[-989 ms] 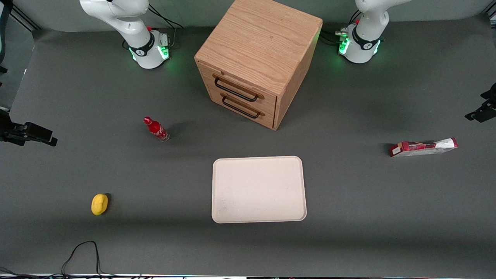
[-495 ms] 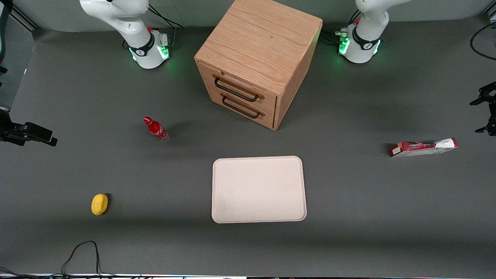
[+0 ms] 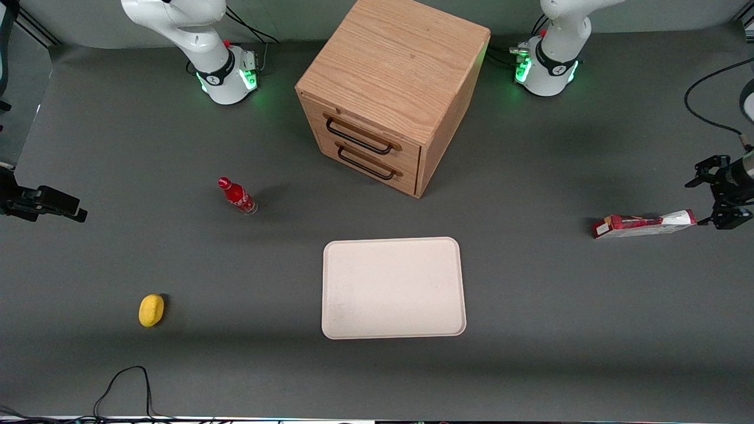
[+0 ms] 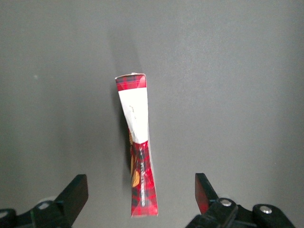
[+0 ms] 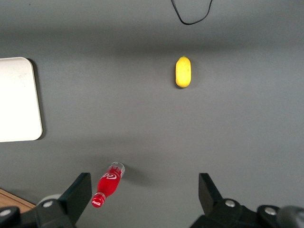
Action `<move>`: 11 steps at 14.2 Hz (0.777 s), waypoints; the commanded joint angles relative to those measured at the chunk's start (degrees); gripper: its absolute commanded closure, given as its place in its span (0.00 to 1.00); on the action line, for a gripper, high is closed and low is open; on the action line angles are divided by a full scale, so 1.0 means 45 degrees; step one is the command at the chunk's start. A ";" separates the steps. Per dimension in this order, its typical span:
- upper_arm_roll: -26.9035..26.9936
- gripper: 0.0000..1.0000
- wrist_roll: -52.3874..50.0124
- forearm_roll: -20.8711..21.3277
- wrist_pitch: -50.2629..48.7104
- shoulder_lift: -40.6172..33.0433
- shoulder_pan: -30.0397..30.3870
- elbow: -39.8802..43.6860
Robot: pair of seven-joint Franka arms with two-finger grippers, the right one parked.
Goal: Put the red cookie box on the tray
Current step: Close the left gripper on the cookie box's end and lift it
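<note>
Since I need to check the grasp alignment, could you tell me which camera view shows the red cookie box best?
The left wrist view: the red cookie box lies near its middle, the open gripper's fingers at the bottom edge. The front view shows it small; the right wrist view misses it.

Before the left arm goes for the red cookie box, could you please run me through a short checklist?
1. End effector open: ok, fingers spread wide.
2. End effector over the red cookie box: not ok, it is beside the box's white end, toward the working arm's end of the table.
3. Box free to grasp: ok, it lies alone on the table.
4. Tray ready: ok, nothing on it.
5. Route from box to tray: ok; the wooden drawer cabinet stands farther from the front camera.
</note>
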 commanded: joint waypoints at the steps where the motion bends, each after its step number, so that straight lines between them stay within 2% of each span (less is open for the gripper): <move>1: -0.0101 0.00 -0.0205 -0.0171 0.1236 0.0713 -0.0034 -0.0335; 7: -0.0178 0.00 -0.0225 -0.0484 0.3228 0.2160 -0.0113 -0.0509; 11: -0.0198 0.00 -0.0380 -0.0581 0.4500 0.2357 -0.0152 -0.1213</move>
